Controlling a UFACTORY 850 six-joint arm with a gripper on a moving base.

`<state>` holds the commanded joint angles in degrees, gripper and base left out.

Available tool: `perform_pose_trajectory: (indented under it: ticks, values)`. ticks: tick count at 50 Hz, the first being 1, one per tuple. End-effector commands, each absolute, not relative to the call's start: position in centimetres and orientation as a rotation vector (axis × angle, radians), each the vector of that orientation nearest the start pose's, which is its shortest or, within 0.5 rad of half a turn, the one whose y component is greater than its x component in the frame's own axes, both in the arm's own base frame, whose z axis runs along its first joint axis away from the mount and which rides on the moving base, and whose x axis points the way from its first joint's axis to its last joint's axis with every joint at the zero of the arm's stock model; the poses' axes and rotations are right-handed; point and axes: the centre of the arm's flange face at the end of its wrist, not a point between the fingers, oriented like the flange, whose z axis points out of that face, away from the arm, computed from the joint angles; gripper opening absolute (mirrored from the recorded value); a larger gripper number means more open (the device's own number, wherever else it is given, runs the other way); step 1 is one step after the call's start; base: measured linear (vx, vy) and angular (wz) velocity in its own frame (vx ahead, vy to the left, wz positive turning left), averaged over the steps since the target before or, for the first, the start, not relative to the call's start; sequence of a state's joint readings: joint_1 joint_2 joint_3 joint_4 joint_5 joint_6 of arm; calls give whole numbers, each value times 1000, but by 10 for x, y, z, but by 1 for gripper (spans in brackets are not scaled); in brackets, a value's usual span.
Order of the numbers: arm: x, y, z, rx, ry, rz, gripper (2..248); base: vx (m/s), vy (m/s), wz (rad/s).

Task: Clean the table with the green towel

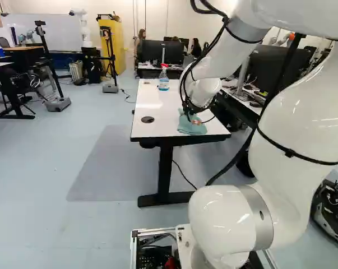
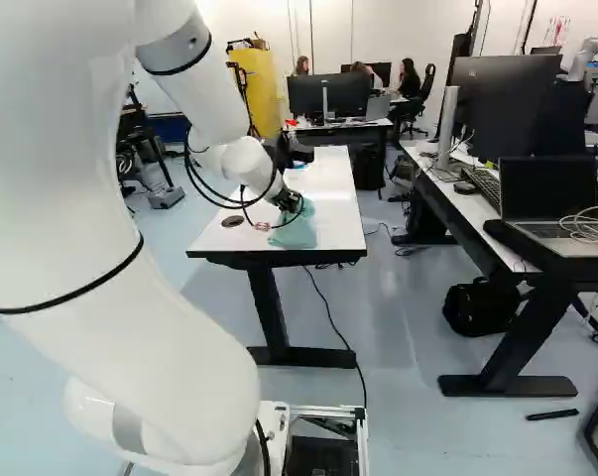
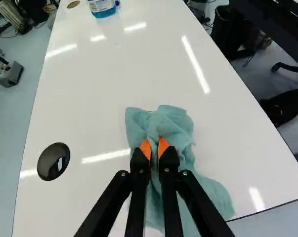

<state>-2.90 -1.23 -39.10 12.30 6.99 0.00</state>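
Wrist view: the fingers [image 3: 140, 162] pinch the towel [image 3: 174, 129] by a fold near the desk [image 3: 109, 79] end, likely leaving loose cloth for wiping.

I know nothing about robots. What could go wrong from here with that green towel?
The end effector pinches only a bunched fold of the green towel, so dragging might pull it loose. One towel corner lies by the near edge of the white table and could slip over. A long stroke might topple the spray bottle standing towards the far end.
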Motion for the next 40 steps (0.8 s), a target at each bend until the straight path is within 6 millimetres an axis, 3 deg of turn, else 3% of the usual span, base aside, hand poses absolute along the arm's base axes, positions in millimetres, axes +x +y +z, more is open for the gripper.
perform_pose_trajectory:
  ticks: [40]
  values:
    - [457,23,446,-2825,237,-1161,38,0,0,0]
